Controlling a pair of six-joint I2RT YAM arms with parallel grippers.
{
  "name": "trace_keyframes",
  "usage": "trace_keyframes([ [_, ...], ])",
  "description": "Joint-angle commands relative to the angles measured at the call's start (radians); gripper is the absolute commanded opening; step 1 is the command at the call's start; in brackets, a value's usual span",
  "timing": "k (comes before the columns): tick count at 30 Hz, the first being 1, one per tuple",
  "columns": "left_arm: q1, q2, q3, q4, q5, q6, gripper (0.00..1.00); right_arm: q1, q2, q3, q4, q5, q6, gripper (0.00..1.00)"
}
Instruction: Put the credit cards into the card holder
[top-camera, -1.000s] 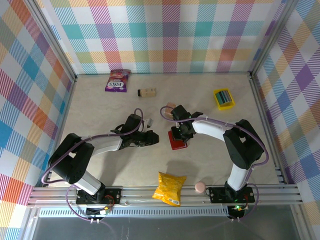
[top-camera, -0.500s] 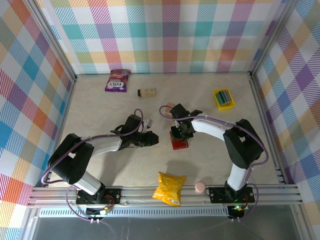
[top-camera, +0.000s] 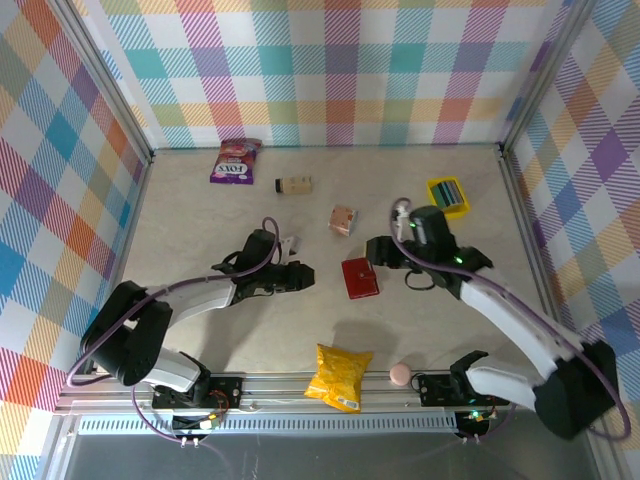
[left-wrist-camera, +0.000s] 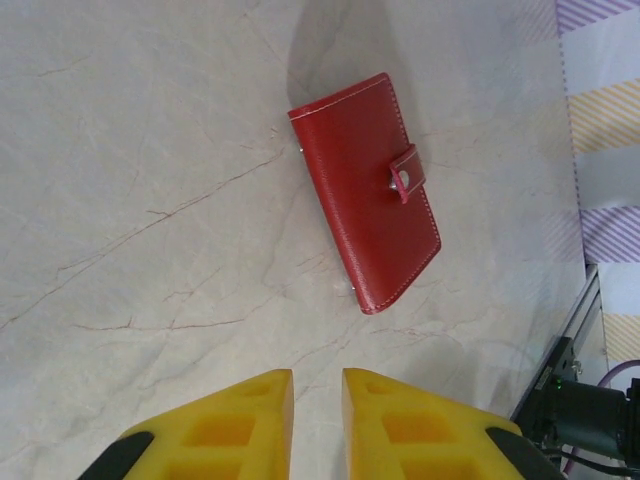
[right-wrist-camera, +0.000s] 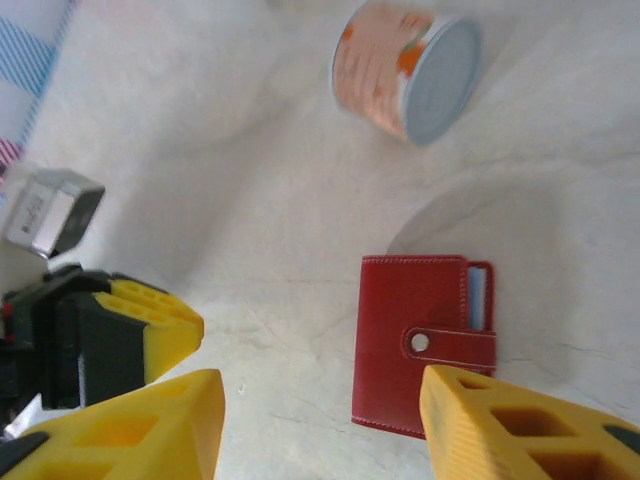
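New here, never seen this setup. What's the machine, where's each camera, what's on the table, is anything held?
These are two robot arms bolted to the near table edge, each ending in a two-finger gripper. The top view looks down from above and behind them. The other two pictures come from a camera on each wrist, so the yellow shapes at the bottom are that arm's own fingers.

The left gripper is nearly closed and the right gripper is about half open. Neither holds anything.

Between them on the table lies a closed red card holder with a blue card edge peeking out. Also there are a yellow tray of cards, a small can, a purple snack bag and a yellow chip bag.
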Motion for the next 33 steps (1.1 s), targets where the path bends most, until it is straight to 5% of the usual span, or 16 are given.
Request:
trace_keyframes([
  [1, 0.01, -0.057, -0.04, 0.052, -0.009, 0.013, 0.22, -0.075, -0.109, -0.102, 0.068, -0.067, 0.025, 0.56],
  [7, 0.011, -0.069, -0.065, 0.1, -0.032, -0.001, 0.46, -0.181, -0.161, -0.18, 0.068, -0.162, -0.005, 0.56],
  [12, 0.01, -0.157, -0.106, 0.104, -0.158, 0.007, 0.7, -0.22, -0.202, -0.235, 0.183, -0.185, -0.092, 0.59],
  [16, 0.01, -0.261, -0.145, 0.099, -0.289, 0.029, 0.84, -0.279, -0.216, -0.243, 0.273, -0.133, -0.12, 0.76],
  [21, 0.01, -0.388, -0.151, 0.02, -0.52, 0.01, 0.91, -0.331, -0.148, -0.227, 0.39, -0.043, -0.151, 0.95],
  [28, 0.012, -0.609, -0.203, -0.031, -0.911, 0.199, 1.0, -0.486, -0.06, -0.284, 0.601, -0.025, -0.147, 0.96],
  [33, 0.048, -0.631, -0.201, -0.036, -1.037, 0.381, 1.0, -0.527, -0.018, -0.311, 0.629, 0.016, -0.215, 0.96],
])
